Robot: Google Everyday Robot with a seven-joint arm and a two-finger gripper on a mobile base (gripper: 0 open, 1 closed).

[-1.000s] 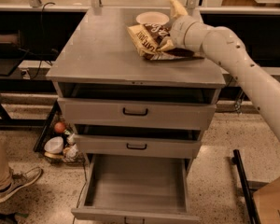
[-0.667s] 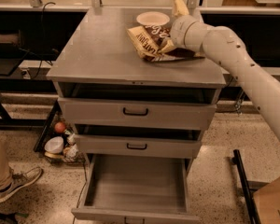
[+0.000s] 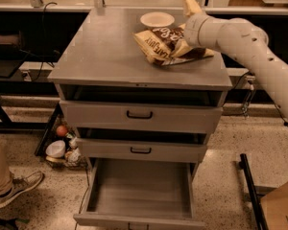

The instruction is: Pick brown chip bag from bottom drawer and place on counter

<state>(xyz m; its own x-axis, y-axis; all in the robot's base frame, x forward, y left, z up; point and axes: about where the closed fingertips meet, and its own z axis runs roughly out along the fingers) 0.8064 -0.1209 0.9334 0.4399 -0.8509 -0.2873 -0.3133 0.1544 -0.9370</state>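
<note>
- The brown chip bag (image 3: 161,41) lay on the tabletop (image 3: 105,51), towards its back right part, crumpled and tilted, with its dark middle facing up and its tan-yellow edges showing at the left.
- We saw white lettering across the bag's dark middle and dark lettering along its tan edge, but we could not read any word or brand for sure.
- The tool (image 3: 186,32) sat over the right side of the bag, right against it, at the end of the pale arm (image 3: 245,42) that reached in from the right.
- The tool was fully open, and did not have hold of the bag.
- A small white bowl (image 3: 157,19) stood upright just behind the bag, near the back edge of the tabletop; we saw no writing on it.
- The bottom drawer (image 3: 139,188) was pulled far out, its flat grey floor in plain view.
- The two upper drawers (image 3: 139,114) each had a black handle and a dark gap above the front panel; neither carried a label.
- On the floor left of the cabinet lay a small heap of round items (image 3: 62,147), and a shoe (image 3: 17,188) showed at the lower left.
</note>
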